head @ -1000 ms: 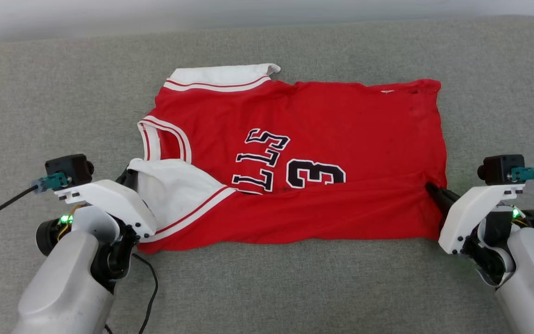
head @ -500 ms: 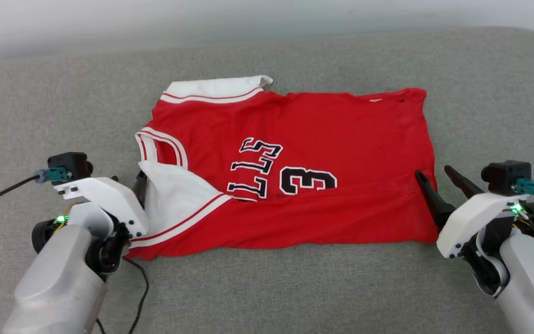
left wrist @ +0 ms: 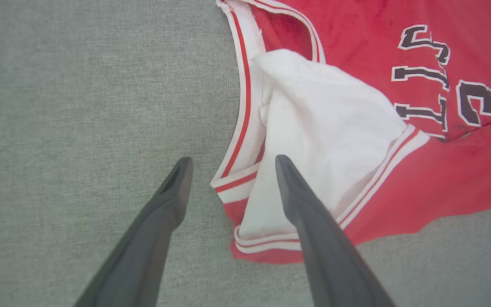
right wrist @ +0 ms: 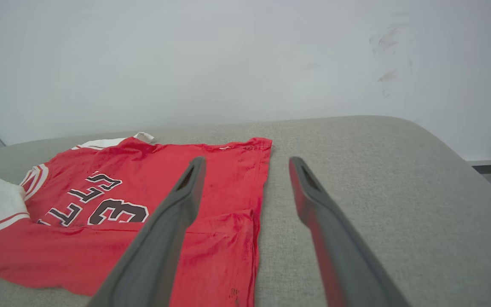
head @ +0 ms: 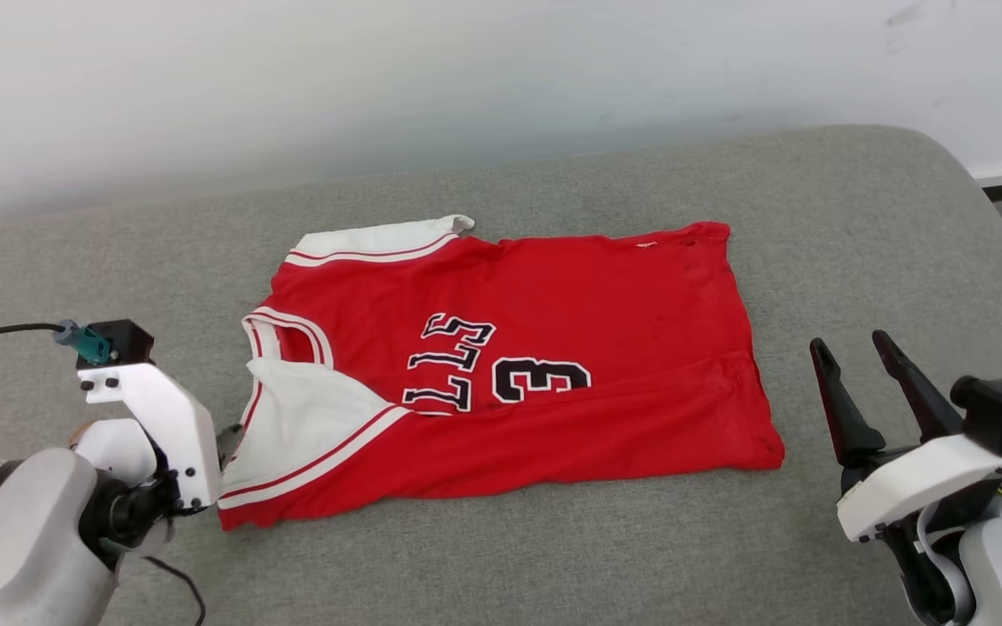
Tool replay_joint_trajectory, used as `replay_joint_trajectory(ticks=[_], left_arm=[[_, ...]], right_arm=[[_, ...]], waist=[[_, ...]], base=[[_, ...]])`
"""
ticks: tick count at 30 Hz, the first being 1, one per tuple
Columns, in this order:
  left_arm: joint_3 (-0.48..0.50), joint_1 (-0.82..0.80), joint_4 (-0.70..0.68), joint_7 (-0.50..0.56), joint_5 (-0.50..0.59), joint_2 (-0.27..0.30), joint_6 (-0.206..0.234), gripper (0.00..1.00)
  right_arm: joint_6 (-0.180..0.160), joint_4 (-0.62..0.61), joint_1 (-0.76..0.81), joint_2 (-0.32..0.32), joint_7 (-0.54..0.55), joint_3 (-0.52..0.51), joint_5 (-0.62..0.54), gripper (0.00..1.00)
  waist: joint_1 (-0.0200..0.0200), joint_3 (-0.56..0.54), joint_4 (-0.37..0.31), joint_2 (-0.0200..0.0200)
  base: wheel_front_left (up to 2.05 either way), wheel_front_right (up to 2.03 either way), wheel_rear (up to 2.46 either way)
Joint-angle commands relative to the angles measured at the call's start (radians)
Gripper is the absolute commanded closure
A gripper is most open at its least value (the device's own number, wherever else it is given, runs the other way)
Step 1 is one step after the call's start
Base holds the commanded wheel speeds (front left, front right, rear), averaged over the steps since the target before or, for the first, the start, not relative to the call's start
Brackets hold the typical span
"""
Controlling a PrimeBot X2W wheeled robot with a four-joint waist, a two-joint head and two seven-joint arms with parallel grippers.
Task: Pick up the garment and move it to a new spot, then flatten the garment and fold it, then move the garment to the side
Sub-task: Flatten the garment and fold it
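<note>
Red garment (head: 640,304) is seen spread flat on the grey padded worktop (head: 858,217), number print up, with a white sleeve (head: 310,417) folded over its near-left corner. Left pincer (left wrist: 232,161) is held open with nothing gripped, one finger over the sleeve's edge, the other over bare worktop. Right pincer (head: 849,342) is spread open too, empty, just beside the hem.

A wide grey fabric pad (head: 553,556) lay before me, its far right corner rounded. Directly on it I saw the garment (head: 571,296) lying flat, neck toward my left, hem toward my right, dark print up. Its near strip was folded over the front, one white sleeve on top. The other white sleeve lay at the far edge. Grey cloth showed all around it.
</note>
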Motion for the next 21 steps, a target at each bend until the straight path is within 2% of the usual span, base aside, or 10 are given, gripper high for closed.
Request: replay_joint_trajectory(ticks=[1,8,12,15,16,17,21], left_arm=[[-0.001,0.014,-0.020,0.026,-0.009,0.017,0.010,0.00],[-0.017,0.082,-0.148,0.182,-0.033,0.083,0.085,0.00],[-0.023,0.098,-0.172,0.218,-0.041,0.087,0.116,0.00],[-0.025,0.107,-0.164,0.238,-0.062,0.064,0.129,0.00],[-0.024,0.111,-0.160,0.241,-0.074,0.051,0.129,0.62],[-0.025,0.114,-0.158,0.241,-0.080,0.039,0.127,1.00],[-0.024,0.116,-0.158,0.216,-0.088,0.016,0.114,1.00]], right_arm=[[-0.001,-0.023,0.018,0.012,0.007,-0.010,-0.012,0.00],[-0.001,-0.140,0.071,0.072,0.062,-0.059,-0.045,0.00],[-0.001,-0.172,0.067,0.092,0.076,-0.061,-0.045,0.00],[-0.001,-0.183,0.054,0.099,0.084,-0.064,-0.036,0.00],[-0.001,-0.183,0.051,0.102,0.086,-0.065,-0.032,0.00],[-0.001,-0.180,0.048,0.104,0.092,-0.068,-0.026,0.00],[-0.001,-0.163,0.039,0.093,0.119,-0.082,-0.003,0.00]], waist=[[0.0000,0.006,-0.006,0.0000],[0.0000,0.058,-0.036,0.0000],[0.0000,0.094,-0.054,0.0000],[0.0000,0.119,-0.064,0.0000],[0.0000,0.124,-0.066,0.0000],[0.0000,0.128,-0.068,0.0000],[0.0000,0.132,-0.066,0.0000]], base=[[0.00,0.00,0.00],[0.00,0.00,0.00],[0.00,0.00,0.00],[0.00,0.00,0.00],[0.00,0.00,0.00],[0.00,0.00,0.00],[0.00,0.00,0.00]])
